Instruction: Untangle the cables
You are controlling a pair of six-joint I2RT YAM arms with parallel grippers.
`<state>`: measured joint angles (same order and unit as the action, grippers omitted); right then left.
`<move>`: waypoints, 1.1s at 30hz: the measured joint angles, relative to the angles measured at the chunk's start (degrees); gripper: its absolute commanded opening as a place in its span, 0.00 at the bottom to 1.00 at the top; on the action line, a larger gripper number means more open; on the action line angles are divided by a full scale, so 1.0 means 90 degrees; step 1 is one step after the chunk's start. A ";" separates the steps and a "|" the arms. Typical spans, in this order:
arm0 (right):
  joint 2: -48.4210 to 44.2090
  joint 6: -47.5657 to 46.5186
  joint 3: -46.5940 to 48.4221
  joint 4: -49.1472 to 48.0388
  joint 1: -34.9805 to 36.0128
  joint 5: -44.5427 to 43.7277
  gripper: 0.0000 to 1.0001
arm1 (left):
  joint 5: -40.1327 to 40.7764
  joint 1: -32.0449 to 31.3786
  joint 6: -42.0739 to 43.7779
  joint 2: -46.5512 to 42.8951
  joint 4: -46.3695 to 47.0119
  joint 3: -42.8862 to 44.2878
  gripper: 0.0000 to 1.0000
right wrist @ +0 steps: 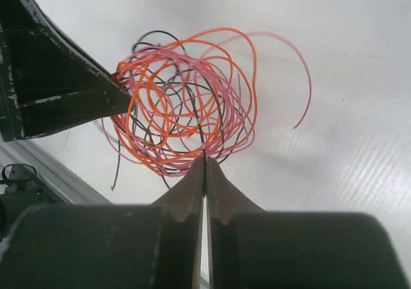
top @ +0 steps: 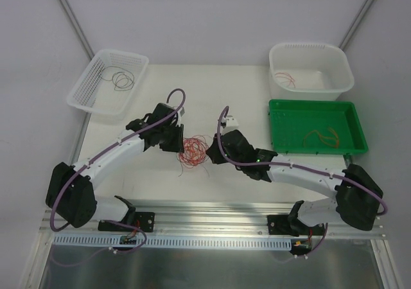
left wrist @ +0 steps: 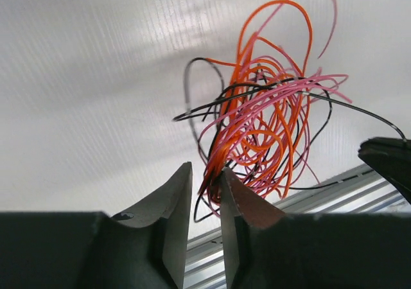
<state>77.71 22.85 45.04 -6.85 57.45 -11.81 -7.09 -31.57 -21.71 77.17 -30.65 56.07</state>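
The cables [top: 192, 151] are a loose red, orange, pink and black tangle over the bench [top: 148, 173], left of the green tray [top: 314, 103] and between my two claws. My right claw [right wrist: 204, 164] is closed, its tips pinching a black strand at the tangle's edge. My left claw [left wrist: 207, 180] stands slightly parted — strands run through the gap.

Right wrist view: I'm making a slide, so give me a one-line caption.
Tangled cables pinched at their near edge by the shut right tool, left tool reaching in from frame left.
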 measured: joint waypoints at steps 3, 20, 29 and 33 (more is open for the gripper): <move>-0.0364 -0.0172 0.0204 0.0505 0.0165 -0.0265 0.01 | 0.0061 0.0000 -0.0029 -0.0253 0.0056 -0.0041 0.39; -0.0678 -0.1003 0.1775 0.2395 0.0838 -0.0940 0.01 | -0.1020 0.0000 -0.0134 -0.0784 0.0787 -0.0459 0.60; -0.0661 -0.1435 0.2322 0.2691 0.1173 -0.0947 0.01 | -0.1909 0.0000 -0.0134 -0.0663 0.1134 -0.0495 0.50; -0.0741 -0.1530 0.2322 0.2698 0.1246 -0.0950 0.01 | -0.2198 0.0000 -0.0143 -0.0512 0.1188 -0.0498 0.16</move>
<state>71.05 9.08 65.93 17.43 68.66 -20.36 -26.87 -31.57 -23.00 72.55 -19.97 51.59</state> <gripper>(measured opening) 0.019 0.423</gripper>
